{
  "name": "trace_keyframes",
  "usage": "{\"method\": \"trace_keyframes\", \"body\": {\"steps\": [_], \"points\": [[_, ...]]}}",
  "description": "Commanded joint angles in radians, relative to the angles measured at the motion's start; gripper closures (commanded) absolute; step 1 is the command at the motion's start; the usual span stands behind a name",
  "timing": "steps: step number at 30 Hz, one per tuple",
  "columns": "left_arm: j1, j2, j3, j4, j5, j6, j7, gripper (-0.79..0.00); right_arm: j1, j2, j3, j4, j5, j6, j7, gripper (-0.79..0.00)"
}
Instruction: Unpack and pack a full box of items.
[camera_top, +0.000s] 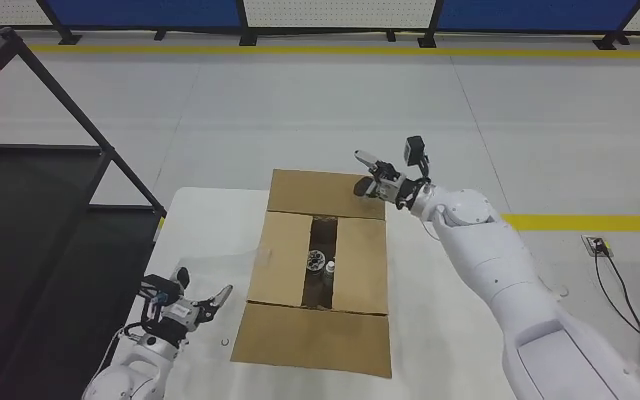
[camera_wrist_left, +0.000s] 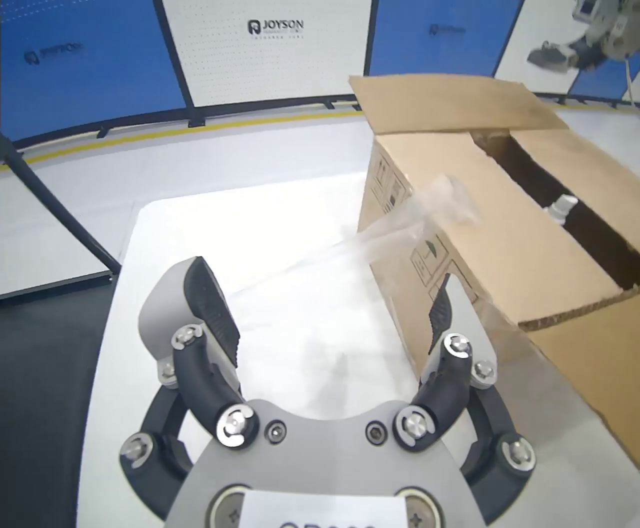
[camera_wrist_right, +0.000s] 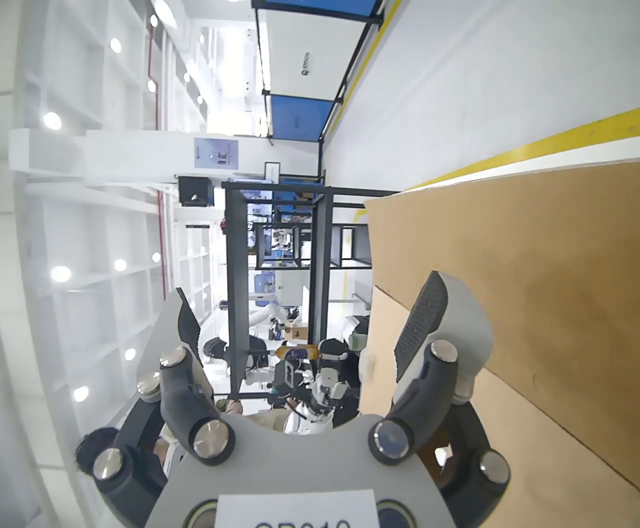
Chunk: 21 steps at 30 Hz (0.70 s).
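Two hands are in sight, both spread wide and holding nothing. The cardboard box (camera_top: 355, 265) sits in the middle of the white surface (camera_top: 210, 230). Its two long top flaps lie nearly flat, with a dark slot between them. Its far end flap (camera_top: 325, 192) and near end flap (camera_top: 315, 340) are folded outward.

Through the slot a white bottle cap (camera_top: 330, 266) shows among darker items that are too shadowed to name. In the left wrist view the same cap (camera_wrist_left: 562, 205) sits just under the slot's edge. A loose piece of clear plastic film is in the air between the left hand and the box.

The left hand (camera_top: 204, 284) is low over the surface at the near left corner, apart from the box and pointed toward its side. Its own camera shows the black ribbed pads (camera_wrist_left: 210, 300) far apart, with bare surface (camera_wrist_left: 240, 235) between them.

The right hand (camera_top: 363, 172) is at the far right corner of the box, by the outer corner of the far flap. In its wrist view the hand (camera_wrist_right: 307, 286) is turned sideways. One finger (camera_wrist_right: 440, 320) lies across the brown face of the flap (camera_wrist_right: 525, 240), and the other is out past the flap's edge. Whether that finger touches the cardboard I cannot tell.
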Motion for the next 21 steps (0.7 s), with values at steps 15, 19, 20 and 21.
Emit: {"method": "trace_keyframes", "body": {"steps": [15,19,20,21], "points": [[-0.013,-0.001,0.073,0.015,0.105,-0.065,0.028,-0.785,-0.055,0.04,0.074,-0.081,0.083,0.051,0.151,-0.785],[-0.002,-0.002,0.083,-0.001,0.116,-0.065,0.039,-0.785,-0.086,0.05,0.06,-0.169,0.013,0.079,0.164,-0.785],[0.001,-0.002,0.085,-0.004,0.116,-0.064,0.043,-0.785,-0.091,0.052,0.06,-0.186,0.0,0.086,0.165,-0.785],[0.003,-0.002,0.086,-0.007,0.117,-0.061,0.045,-0.785,-0.096,0.054,0.056,-0.206,-0.019,0.092,0.17,-0.785]]}}
